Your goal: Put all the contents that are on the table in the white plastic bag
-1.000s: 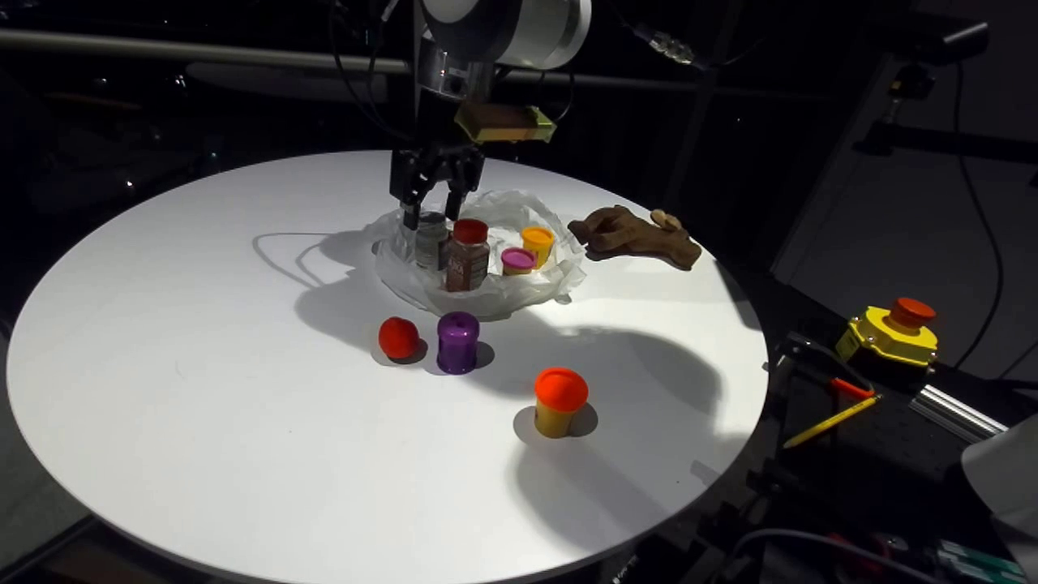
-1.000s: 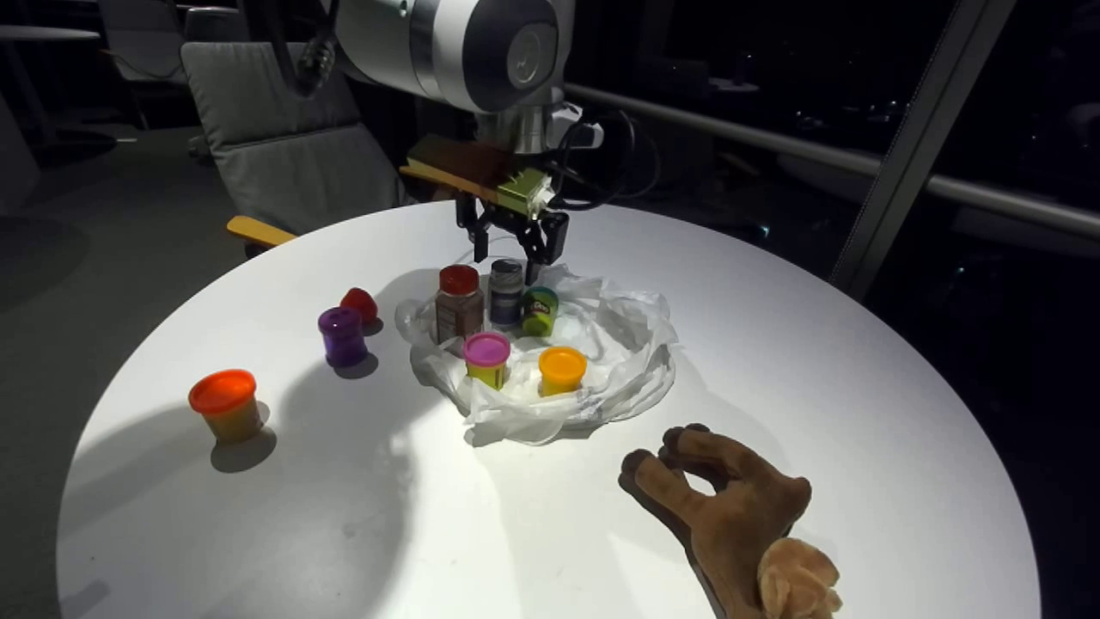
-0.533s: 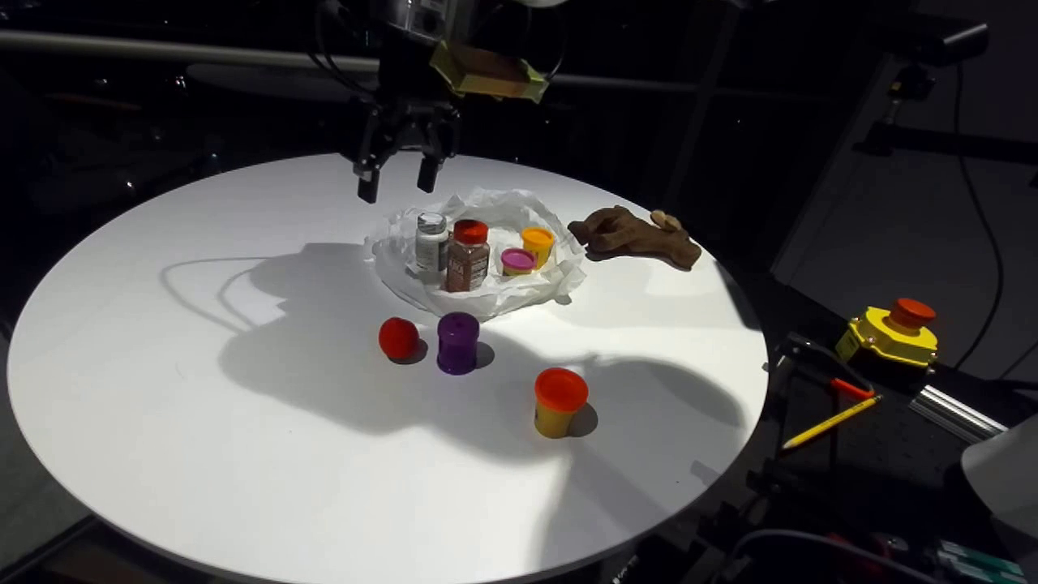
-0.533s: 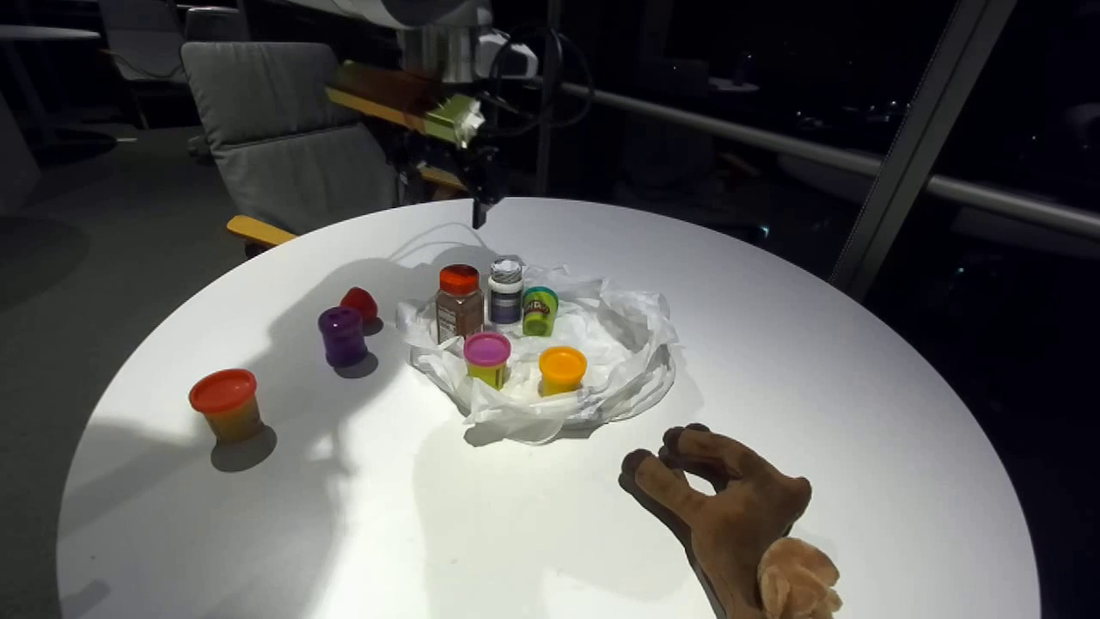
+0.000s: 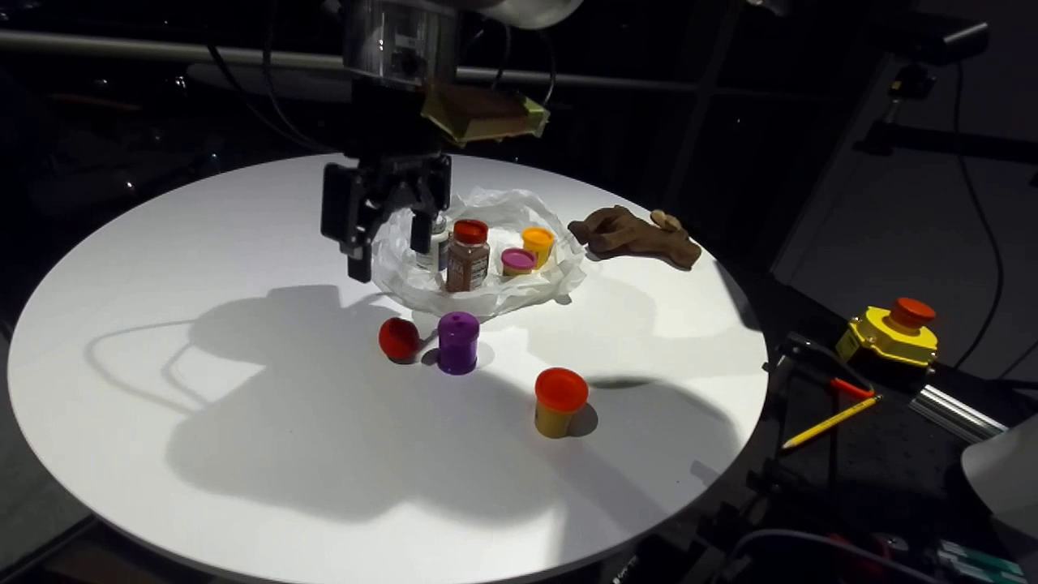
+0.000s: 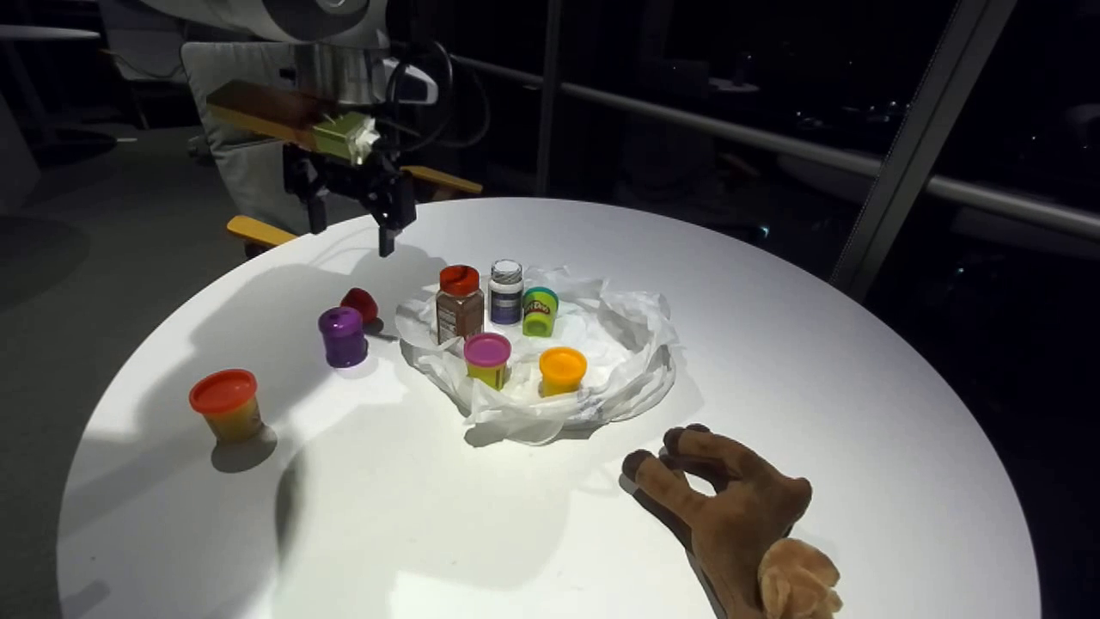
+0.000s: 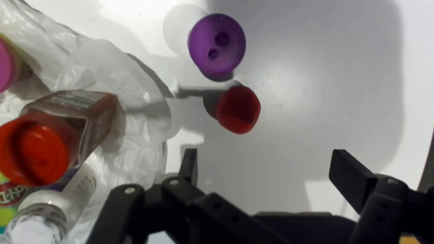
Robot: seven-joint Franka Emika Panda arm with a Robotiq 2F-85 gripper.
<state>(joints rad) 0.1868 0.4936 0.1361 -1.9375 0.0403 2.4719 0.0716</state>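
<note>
— Leftward, in both exterior views, my gripper [image 5: 390, 251] has moved away from the white bottle [image 6: 505, 301] over the last second.
— And the white plastic bag [image 5: 491, 304]?
— Unmoved, with that bottle and the brown bottle [image 5: 468, 258] upright in it. In an exterior view the red ball [image 5: 399, 338] and purple cup [image 5: 458, 342] stand just past its near rim, apart from each other; the orange-lidded jar [image 5: 559, 401] stands nearer still.
— Your jaws?
— Released, wider apart than before, the table [image 7: 264, 183] showing between them; in the wrist view the bag's rim shows just left of their tips.
— And room?
— Left of the ball, a broad span of table runs to the edge; on the right, the brown lumpy piece [image 5: 636, 237] lies between bag and edge.
</note>
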